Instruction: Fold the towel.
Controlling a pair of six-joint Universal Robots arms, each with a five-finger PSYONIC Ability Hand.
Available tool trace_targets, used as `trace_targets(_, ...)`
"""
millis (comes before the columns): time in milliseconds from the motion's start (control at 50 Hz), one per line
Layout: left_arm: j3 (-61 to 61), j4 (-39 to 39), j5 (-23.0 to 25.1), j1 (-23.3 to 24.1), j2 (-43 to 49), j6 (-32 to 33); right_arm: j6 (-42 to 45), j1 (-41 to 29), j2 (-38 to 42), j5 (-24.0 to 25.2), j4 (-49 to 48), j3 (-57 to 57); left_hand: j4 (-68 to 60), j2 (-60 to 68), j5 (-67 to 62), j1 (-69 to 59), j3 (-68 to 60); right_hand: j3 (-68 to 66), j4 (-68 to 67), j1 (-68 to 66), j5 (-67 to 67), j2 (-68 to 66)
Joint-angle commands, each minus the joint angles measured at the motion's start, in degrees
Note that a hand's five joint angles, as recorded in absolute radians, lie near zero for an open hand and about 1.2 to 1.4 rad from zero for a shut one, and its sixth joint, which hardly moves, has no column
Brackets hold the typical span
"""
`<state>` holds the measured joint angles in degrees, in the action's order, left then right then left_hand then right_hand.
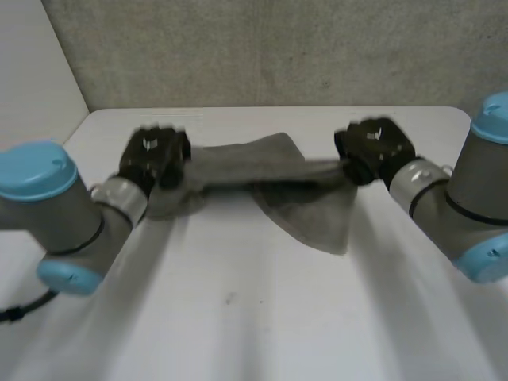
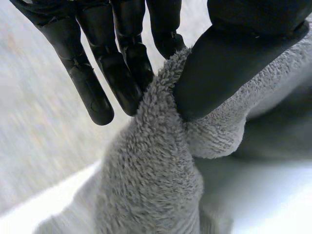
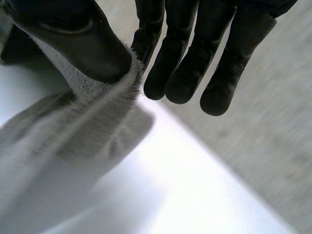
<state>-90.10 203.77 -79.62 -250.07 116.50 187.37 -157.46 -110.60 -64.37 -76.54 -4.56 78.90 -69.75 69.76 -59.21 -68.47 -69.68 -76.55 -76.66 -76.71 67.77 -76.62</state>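
Towel (image 1: 302,206) stretched taut, left hand (image 1: 155,159) pinching one end, right hand (image 1: 373,147) pinching the other

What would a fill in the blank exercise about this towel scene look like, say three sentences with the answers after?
1. The left hand pinches the towel between its fingers and its ____.
2. The right hand pinches the opposite end, so the towel stretches ____ the two hands.
3. The table under the towel is ____ in colour.
Missing words: thumb; between; white.
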Motion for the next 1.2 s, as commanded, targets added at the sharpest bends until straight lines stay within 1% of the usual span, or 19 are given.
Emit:
trace_targets(20, -5.44, -14.1, 4.91, -4.64, -5.41, 0.36, -0.66, 0.56, -2.86, 0.25, 8.42, 1.61, -10.25, 10.24, -10.79, -11.53, -10.32, -3.45, -3.34, -3.29, 2.23, -3.38)
trace_targets(60, -5.18, -19.17, 7.19, -5.78, -7.16, 0.27, -0.75, 0.47, -3.57, 0.25, 8.87, 2.05, -10.25, 10.24, -10.79, -11.53, -10.32, -3.45, -3.34, -3.29, 2.23, -3.38)
trace_targets(120, -4.39, -21.39, 9.21, -6.13, -7.78, 0.1, -1.1, 0.03, -3.66, 0.51, 8.69, 3.19, -10.25, 10.24, -10.79, -11.53, -10.32, -3.45, -3.34, -3.29, 2.23, -3.38)
trace_targets(240, -1.48, -21.22, 10.01, -6.4, -6.55, -0.16, -6.7, -0.58, -1.12, 1.56, 7.38, 4.51, -10.25, 10.24, -10.79, -11.53, -10.32, -3.45, -3.34, -3.29, 2.23, -3.38)
trace_targets(360, 4.32, -17.0, 9.48, -6.05, 2.24, 0.36, -10.59, -2.43, 2.4, 2.0, 4.13, 5.48, -10.25, 10.24, -10.79, -11.53, -10.32, -3.45, -3.34, -3.29, 2.23, -3.38)
trace_targets(400, 6.16, -15.94, 9.31, -5.96, 4.61, 0.27, -10.59, -2.51, 3.1, 2.0, 3.43, 5.57, -6.91, 6.9, -7.45, -8.19, -6.98, -3.45, -3.34, -3.29, 2.23, -3.38)
trace_targets(440, 9.66, -14.37, 9.22, -5.87, 8.46, 0.27, -10.68, -2.52, 3.9, 1.83, 2.8, 5.57, 9.31, -9.32, 8.77, 8.03, 9.25, -3.45, -3.34, -3.29, 2.23, -3.38)
trace_targets(460, 9.68, -14.36, 9.22, -5.87, 8.48, 0.27, -10.76, -2.52, 4.42, 1.74, 2.28, 5.57, 9.4, -9.41, 8.87, 8.13, 9.34, -3.45, -3.34, -3.29, 2.23, -3.38)
trace_targets(500, 12.48, -14.01, 8.35, -5.61, 10.67, 0.19, -10.85, -2.52, 4.69, 1.65, 1.75, 5.57, 21.96, -21.97, 21.43, 20.69, 21.9, -3.45, -3.34, -3.29, 2.23, -3.38)
trace_targets(520, 12.49, -14.01, 8.34, -5.61, 10.67, 0.19, -10.94, -2.52, 4.78, 1.39, 1.05, 5.48, 22.02, -22.03, 21.48, 20.74, 21.96, -3.45, -3.34, -3.29, 2.23, -3.38)
trace_targets(540, 13.1, -14.01, 7.56, -5.43, 10.85, 0.01, -10.94, -2.52, 4.78, 1.39, 1.05, 5.48, 30.35, -30.36, 29.81, 29.07, 30.28, -3.45, -3.34, -3.29, 2.23, -3.38)
trace_targets(560, 13.11, -14.01, 7.55, -5.43, 10.85, 0.01, -10.94, -2.43, 4.78, 1.13, 0.35, 5.48, 30.43, -30.44, 29.89, 29.15, 30.37, -3.45, -3.34, -3.29, 2.23, -3.38)
trace_targets(580, 13.19, -14.01, 6.59, -5.17, 10.59, -0.08, -11.03, -1.99, 4.69, 0.08, -0.35, 5.48, 37.76, -37.77, 37.22, 36.48, 37.7, -3.45, -3.34, -3.29, 2.23, -3.38)
trace_targets(600, 13.02, -14.1, 5.63, -4.73, 10.15, -0.25, -11.03, -1.99, 4.69, 0.07, -0.36, 5.48, 39.33, -39.34, 38.79, 38.05, 39.27, -3.45, -3.34, -3.29, 2.23, -3.38)
trace_targets(640, 12.85, -14.36, 4.57, -3.77, 9.19, -0.25, -11.2, -1.73, 4.25, -3.77, -1.76, 5.65, 40.18, -40.19, 39.64, 38.9, 40.12, -3.45, -3.34, -3.29, 2.23, -3.38)
trace_targets(720, 9.26, -14.19, 1.67, -0.87, 4.36, -0.17, -11.91, -1.64, 3.81, -7.22, -3.52, 5.74, 46.39, -46.4, 45.85, 45.11, 46.32, -3.45, -3.34, -3.29, 2.23, -3.38)
trace_targets(840, 4.23, -13.92, -0.27, 1.86, -0.49, -0.16, -12.43, -1.72, 3.9, -7.93, -4.14, 5.57, 47.93, -47.93, 47.39, 46.65, 47.86, -3.45, -3.34, -3.29, 2.23, -3.38)
trace_targets(920, 0.29, -13.49, -1.24, 6.07, -2.59, 0.27, -12.35, -1.99, 4.07, -7.84, -4.23, 5.57, 47.93, -47.93, 47.39, 46.65, 47.86, -3.45, -3.34, -3.29, 2.23, -3.38)
trace_targets(1200, -3.07, -2.86, -4.31, 11.79, 2.05, 0.54, -12.26, -2.43, 4.78, -7.84, -4.23, 5.83, 43.39, -43.4, 42.85, 42.11, 43.33, -3.45, -3.34, -3.29, 2.23, -3.38)
